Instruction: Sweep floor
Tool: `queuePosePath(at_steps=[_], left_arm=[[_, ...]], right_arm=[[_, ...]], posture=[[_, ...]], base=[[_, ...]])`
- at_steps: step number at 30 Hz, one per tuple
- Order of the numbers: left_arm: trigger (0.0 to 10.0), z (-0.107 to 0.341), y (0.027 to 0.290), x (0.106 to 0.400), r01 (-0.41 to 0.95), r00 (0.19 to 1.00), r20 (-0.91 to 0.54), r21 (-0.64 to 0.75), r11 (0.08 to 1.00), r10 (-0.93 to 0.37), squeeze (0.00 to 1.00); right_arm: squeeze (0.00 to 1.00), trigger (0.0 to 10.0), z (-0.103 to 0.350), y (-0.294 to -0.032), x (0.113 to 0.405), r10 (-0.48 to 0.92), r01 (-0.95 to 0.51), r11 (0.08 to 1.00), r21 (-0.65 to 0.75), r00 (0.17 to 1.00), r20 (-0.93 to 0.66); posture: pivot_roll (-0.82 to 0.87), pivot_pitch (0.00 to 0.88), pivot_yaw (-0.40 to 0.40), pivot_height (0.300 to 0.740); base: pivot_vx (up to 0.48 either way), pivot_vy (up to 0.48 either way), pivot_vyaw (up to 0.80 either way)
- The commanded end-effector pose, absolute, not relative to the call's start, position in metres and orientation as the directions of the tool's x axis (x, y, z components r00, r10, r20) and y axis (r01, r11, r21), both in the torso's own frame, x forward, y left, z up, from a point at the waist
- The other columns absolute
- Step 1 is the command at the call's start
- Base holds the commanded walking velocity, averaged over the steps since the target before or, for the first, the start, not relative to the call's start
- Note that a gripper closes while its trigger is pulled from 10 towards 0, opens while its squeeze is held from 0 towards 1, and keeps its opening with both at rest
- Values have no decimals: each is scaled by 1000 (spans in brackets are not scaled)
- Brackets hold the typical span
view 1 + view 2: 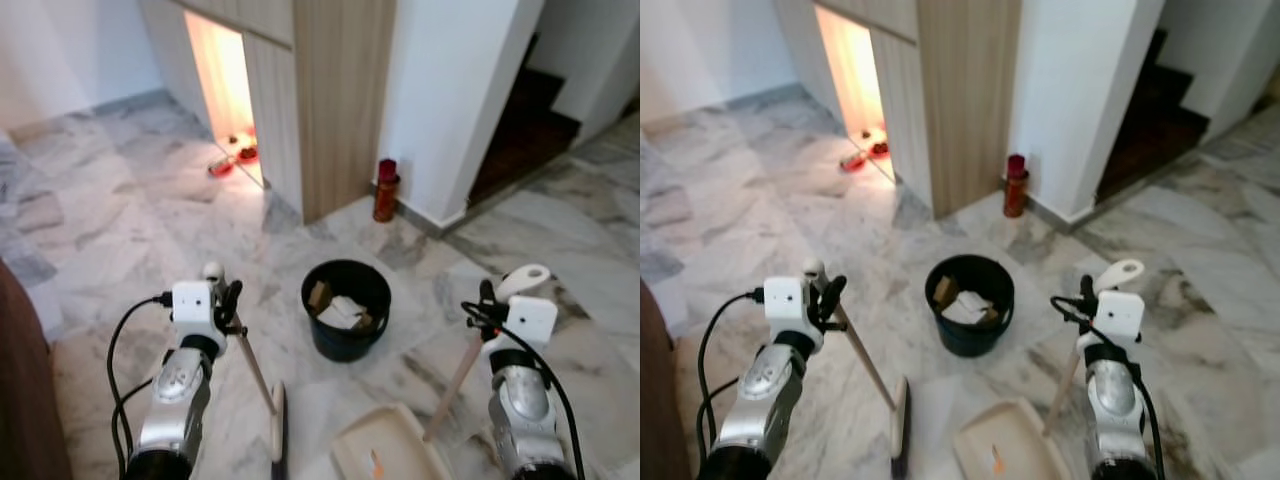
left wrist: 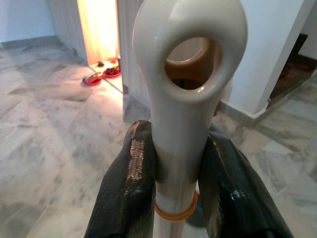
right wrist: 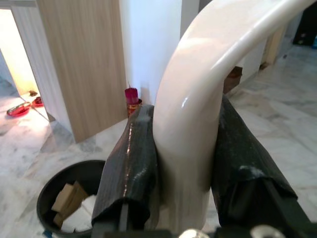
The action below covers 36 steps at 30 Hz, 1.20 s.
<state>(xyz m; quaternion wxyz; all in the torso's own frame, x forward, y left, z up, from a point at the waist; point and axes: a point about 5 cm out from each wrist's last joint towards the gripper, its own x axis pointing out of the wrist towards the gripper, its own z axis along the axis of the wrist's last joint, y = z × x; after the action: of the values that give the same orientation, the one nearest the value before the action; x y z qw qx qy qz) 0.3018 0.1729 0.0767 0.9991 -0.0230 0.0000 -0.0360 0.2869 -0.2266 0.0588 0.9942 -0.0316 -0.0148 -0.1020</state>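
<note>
Nearest the camera, at the bottom centre of the left eye frame, a cream dustpan (image 1: pixel 385 450) lies on the marble floor (image 1: pixel 120 200) with a small orange scrap in it. Its long handle rises to the lower right, where the right end effector (image 3: pixel 183 163) is clenched around it. At the lower left, the left end effector (image 2: pixel 176 183) grips the broom (image 1: pixel 262 385) just below the looped top of the handle, and the dark broom head rests on the floor beside the dustpan. Beyond both, near the frame's centre, a black bin (image 1: pixel 346 308) holds cardboard and paper scraps. A red bottle (image 1: pixel 386 190) stands by the white wall, next to the wood-panelled cabinet (image 1: pixel 330 90).
</note>
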Motion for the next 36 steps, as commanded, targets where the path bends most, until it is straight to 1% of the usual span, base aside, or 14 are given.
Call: queuePosePath(at_steps=[1,5,36], left_arm=[[10000,82,173,305,71,997,20,-40,997,-70,0],[10000,82,173,305,72,997,22,-43,996,-71,0],[10000,83,170,308,82,996,21,-46,996,-81,0]], right_arm=[[0,10000,66,-226,291,-205,208,977,-43,976,67],[0,10000,65,-227,291,-212,214,976,-34,976,55],[0,10000,62,-228,292,-228,229,973,-42,973,33]], posture=[[-42,0,28,740],[-41,0,27,740],[-58,0,30,740]], base=[[0,0,0],[0,0,0],[0,0,-800]])
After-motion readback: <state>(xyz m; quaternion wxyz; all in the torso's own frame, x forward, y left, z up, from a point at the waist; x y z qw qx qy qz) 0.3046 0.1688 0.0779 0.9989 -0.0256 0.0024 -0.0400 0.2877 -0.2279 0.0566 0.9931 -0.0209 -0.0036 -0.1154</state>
